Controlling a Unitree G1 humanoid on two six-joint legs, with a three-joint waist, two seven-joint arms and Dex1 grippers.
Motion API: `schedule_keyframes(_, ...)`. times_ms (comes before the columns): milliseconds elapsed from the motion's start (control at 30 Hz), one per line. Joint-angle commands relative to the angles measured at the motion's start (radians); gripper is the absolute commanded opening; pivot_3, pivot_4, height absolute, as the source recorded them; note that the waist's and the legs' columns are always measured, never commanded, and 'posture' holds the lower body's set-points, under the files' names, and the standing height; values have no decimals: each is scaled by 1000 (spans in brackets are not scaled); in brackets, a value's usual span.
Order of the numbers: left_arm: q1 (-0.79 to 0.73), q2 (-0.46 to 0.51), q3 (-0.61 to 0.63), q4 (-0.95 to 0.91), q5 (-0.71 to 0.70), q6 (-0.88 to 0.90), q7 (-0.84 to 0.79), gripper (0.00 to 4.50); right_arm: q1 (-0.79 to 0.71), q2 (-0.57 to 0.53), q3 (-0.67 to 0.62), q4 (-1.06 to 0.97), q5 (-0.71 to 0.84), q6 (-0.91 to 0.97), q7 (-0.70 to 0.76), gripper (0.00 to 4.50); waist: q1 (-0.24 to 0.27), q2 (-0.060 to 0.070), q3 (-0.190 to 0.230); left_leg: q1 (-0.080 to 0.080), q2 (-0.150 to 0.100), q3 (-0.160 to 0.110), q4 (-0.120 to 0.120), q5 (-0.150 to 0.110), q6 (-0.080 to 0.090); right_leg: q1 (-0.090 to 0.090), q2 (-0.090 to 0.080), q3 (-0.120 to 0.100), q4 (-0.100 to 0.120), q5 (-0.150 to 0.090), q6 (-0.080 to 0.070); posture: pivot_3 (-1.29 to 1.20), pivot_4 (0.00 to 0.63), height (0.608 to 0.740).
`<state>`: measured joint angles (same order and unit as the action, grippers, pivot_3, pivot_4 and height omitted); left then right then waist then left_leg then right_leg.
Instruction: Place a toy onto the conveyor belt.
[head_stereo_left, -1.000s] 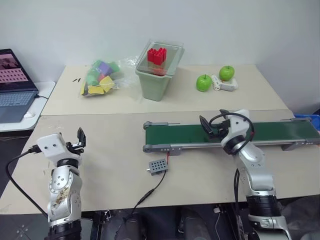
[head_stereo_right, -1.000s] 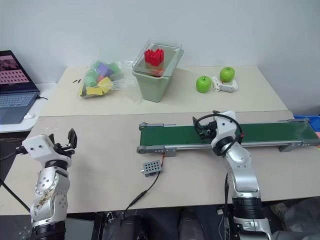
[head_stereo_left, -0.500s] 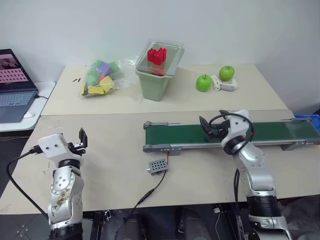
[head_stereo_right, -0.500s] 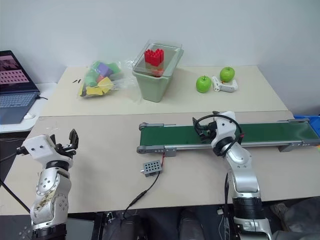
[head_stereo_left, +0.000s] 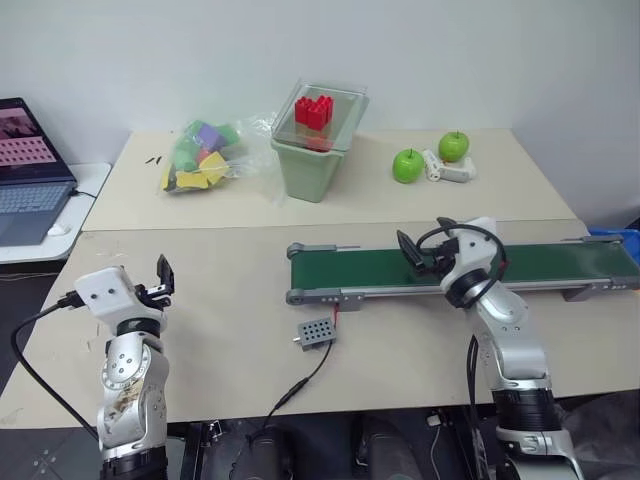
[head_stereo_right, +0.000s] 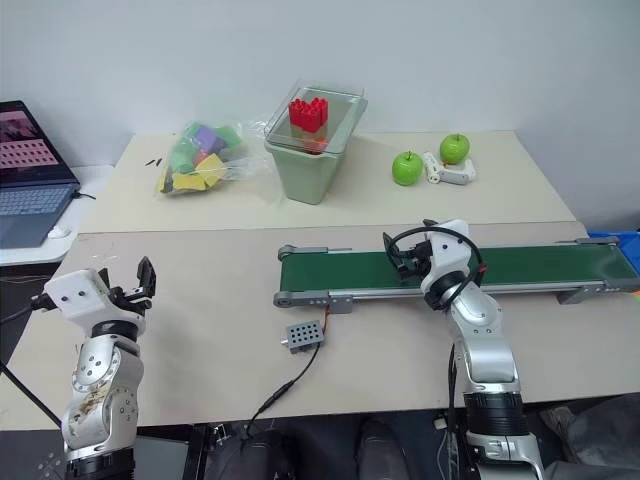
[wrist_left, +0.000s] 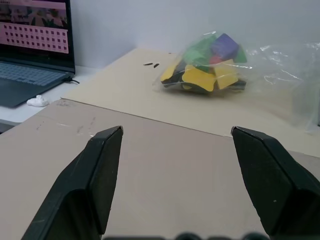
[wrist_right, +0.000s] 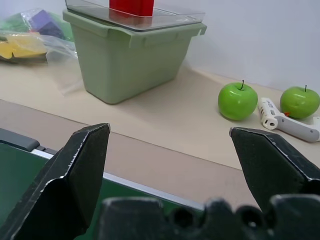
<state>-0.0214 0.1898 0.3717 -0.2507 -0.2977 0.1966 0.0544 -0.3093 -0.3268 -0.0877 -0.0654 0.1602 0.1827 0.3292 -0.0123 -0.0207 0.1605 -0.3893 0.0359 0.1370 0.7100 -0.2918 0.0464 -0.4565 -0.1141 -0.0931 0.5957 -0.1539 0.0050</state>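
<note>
Toy candidates lie well apart from both arms: we see a red block toy (head_stereo_left: 314, 109) resting on the clear lid of a pale green bin (head_stereo_left: 312, 165), and soft-looking coloured blocks in a clear plastic bag (head_stereo_left: 200, 156) at the far left of the table. We judge the red block light, rigid and easy to pinch across its flat sides; the bagged blocks would be slippery through the film. Our right gripper (head_stereo_left: 418, 252) hovers over the conveyor belt (head_stereo_left: 520, 265), fingers spread and empty. Our left gripper (head_stereo_left: 160, 280) hangs above bare tabletop, its fingers likewise parted, holding nothing. Two green apples (head_stereo_left: 407, 165) lie beyond the belt.
</note>
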Motion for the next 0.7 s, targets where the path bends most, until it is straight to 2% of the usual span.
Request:
schedule_keyframes(33, 8, 0, 7, -48, 18, -13, 8, 3696, -26, -6, -2, -14, 0, 0, 6, 4500, 0, 0, 0, 0, 0, 0, 0, 0, 0, 0, 0, 0, 0, 0, 0, 0, 150, 740)
schedule_keyframes(700, 74, -30, 37, -133, 12, -20, 40, 3696, -110, 17, 39, 100, 0, -40, 48, 4500, -1, 0, 0, 0, 0, 0, 0, 0, 0, 0, 0, 0, 0, 0, 0, 0, 150, 740)
